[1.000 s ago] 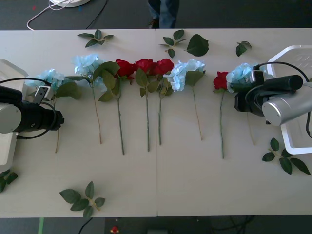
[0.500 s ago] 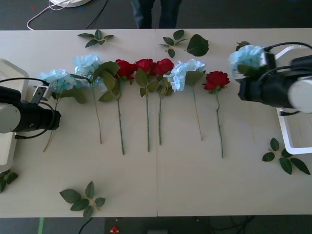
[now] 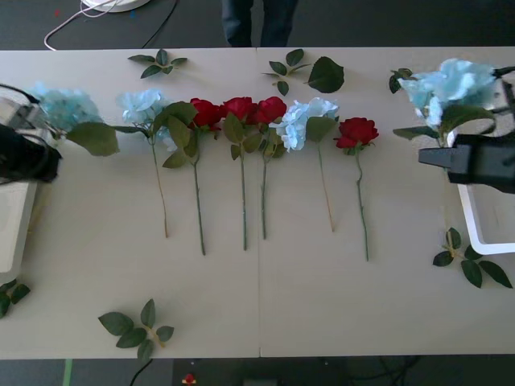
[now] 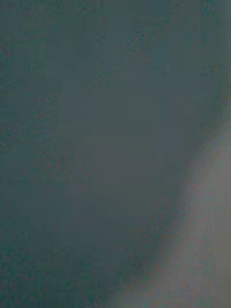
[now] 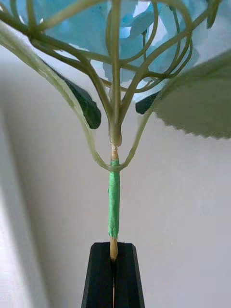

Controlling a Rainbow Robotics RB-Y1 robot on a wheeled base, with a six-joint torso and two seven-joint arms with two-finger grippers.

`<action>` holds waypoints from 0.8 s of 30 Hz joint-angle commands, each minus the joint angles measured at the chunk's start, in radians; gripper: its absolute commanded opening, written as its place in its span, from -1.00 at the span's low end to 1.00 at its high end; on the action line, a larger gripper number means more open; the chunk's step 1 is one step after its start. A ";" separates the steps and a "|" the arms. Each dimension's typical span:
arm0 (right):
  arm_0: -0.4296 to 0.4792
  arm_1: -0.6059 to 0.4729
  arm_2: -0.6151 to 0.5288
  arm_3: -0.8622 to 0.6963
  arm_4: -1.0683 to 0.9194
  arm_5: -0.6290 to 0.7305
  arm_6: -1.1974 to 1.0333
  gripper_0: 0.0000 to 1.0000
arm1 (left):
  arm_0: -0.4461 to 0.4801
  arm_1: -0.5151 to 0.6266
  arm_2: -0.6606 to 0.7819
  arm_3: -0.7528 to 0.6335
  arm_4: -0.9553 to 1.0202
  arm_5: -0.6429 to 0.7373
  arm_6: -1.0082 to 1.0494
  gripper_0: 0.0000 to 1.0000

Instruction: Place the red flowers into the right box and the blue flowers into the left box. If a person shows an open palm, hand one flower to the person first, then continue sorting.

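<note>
My left gripper (image 3: pixel 40 141) at the table's far left is shut on the stem (image 5: pixel 114 240) of a blue flower (image 3: pixel 60 104), held raised beside the left box (image 3: pixel 12 233). Black fingers (image 5: pixel 101 274) pinch the stem below its green tape. My right gripper (image 3: pixel 438 157) holds another blue flower (image 3: pixel 451 84) raised at the right box (image 3: pixel 483 237). Two blue flowers (image 3: pixel 145 104) (image 3: pixel 306 119) lie on the table. With them lie three red flowers (image 3: pixel 240 108) side by side and one more (image 3: pixel 358 130) farther right.
Loose green leaf sprigs lie at the far edge (image 3: pixel 310 71), the front left (image 3: pixel 137 326) and beside the right box (image 3: pixel 467 261). A person's legs (image 3: pixel 257 20) stand beyond the far edge; the open palm is out of view.
Both arms have lifted their blue flowers off the table and carried them outward, the left toward the left box, the right toward the right box. The rightmost red flower shifted slightly left.
</note>
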 commanded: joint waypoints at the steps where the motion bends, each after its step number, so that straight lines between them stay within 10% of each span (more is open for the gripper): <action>1: 0.058 -0.014 -0.052 -0.052 -0.101 -0.057 0.203 -1.00 | -0.037 0.059 0.085 -0.027 -0.005 0.090 0.019 -1.00; 9: 0.076 -0.008 -0.049 -0.102 -0.174 -0.284 0.505 -1.00 | -0.037 0.060 0.099 -0.039 -0.004 0.101 0.019 -1.00; 24: -0.278 0.052 0.244 -0.032 -0.092 -0.743 0.562 -1.00 | -0.037 0.060 0.099 -0.039 -0.004 0.101 0.019 -1.00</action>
